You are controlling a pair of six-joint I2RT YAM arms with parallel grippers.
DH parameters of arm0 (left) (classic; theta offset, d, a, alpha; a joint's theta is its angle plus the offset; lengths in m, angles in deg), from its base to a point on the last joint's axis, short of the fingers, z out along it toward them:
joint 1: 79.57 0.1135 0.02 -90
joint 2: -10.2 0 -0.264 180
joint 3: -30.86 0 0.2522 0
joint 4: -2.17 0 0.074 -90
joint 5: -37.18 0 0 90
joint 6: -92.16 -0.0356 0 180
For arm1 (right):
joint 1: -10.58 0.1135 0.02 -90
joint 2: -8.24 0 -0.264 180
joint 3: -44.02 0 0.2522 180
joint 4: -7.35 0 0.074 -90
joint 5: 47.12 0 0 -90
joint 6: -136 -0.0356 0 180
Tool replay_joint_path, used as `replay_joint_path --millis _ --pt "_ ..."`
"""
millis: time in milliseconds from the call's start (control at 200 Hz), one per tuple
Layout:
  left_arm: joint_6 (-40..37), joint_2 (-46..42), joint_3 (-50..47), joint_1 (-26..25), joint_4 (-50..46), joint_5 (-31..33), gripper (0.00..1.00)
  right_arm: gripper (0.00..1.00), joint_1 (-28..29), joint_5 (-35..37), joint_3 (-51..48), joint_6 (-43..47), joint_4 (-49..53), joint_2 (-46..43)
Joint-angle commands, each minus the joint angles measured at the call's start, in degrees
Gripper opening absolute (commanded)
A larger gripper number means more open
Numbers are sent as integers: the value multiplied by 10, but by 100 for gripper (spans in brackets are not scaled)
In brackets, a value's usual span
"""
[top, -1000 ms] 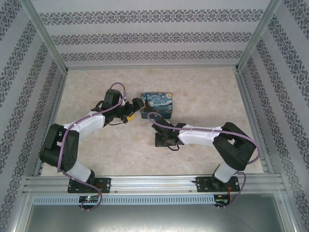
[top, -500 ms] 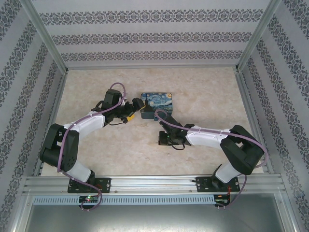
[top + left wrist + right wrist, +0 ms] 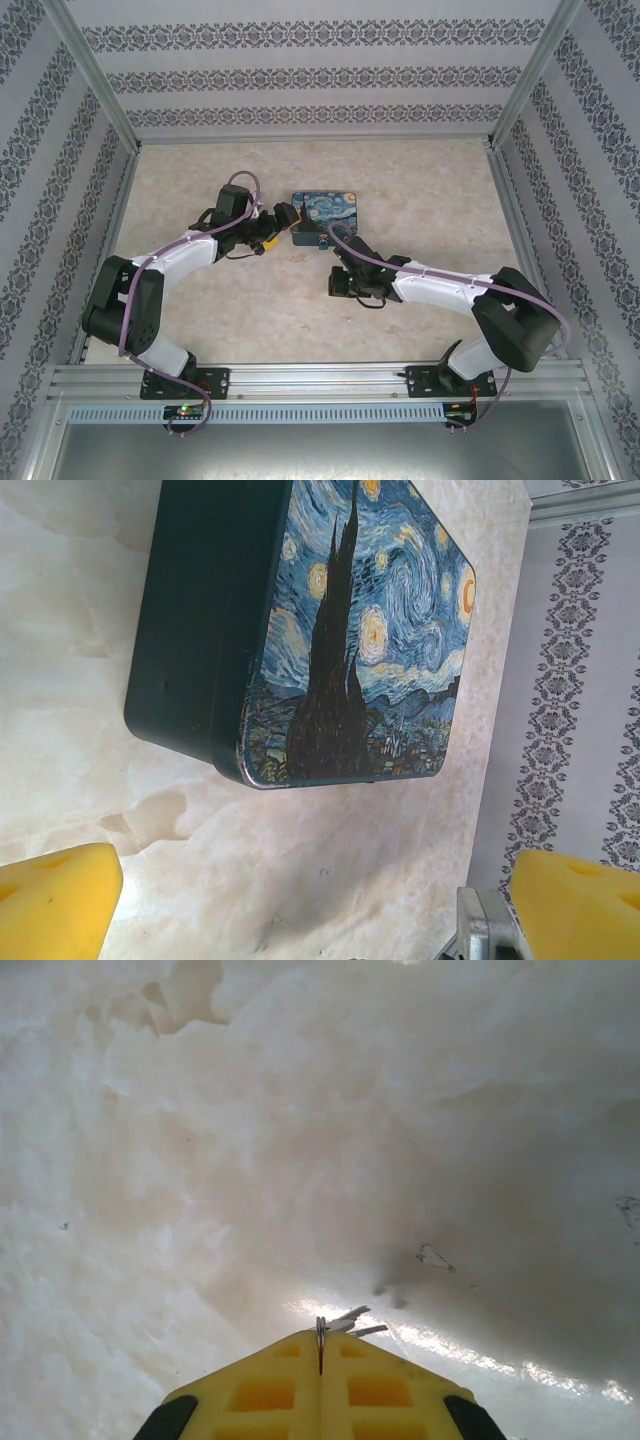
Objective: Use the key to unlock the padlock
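My right gripper (image 3: 320, 1348) is shut on the key (image 3: 348, 1321). Its thin ring is pinched between the yellow fingertips, and small silvery blades stick out past them, just above the pale table. In the top view this right gripper (image 3: 340, 284) hangs in front of the painted tin (image 3: 327, 215). My left gripper (image 3: 284, 222) stands open at the tin's left side. In the left wrist view its yellow fingers (image 3: 55, 900) are spread wide with bare table between them. The padlock is at the tin's front edge.
The blue night-sky tin (image 3: 340, 630) lies flat near the table's middle. A small grey metal piece (image 3: 485, 927) shows at the lower edge of the left wrist view. Patterned walls and metal rails (image 3: 105, 95) enclose the table.
The right arm's elbow has swung right and toward the near edge, and its gripper has risen slightly, still shut on the key. The left arm has not moved.
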Motion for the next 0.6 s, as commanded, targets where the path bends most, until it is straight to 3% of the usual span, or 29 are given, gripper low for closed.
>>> replay_joint_path --millis 0,230,460,595 --pt "-9 4 -3 -3 -3 -9 100 0 -8 6 16 -9 10 -16" --pt "-6 4 -6 -3 0 -8 100 0 -12 6 11 -15 11 0" --pt "-4 7 -5 -2 0 -10 100 0 -10 -8 37 -10 15 112" --pt "-7 3 -1 -2 -7 -11 100 0 -9 -1 31 -15 6 105"
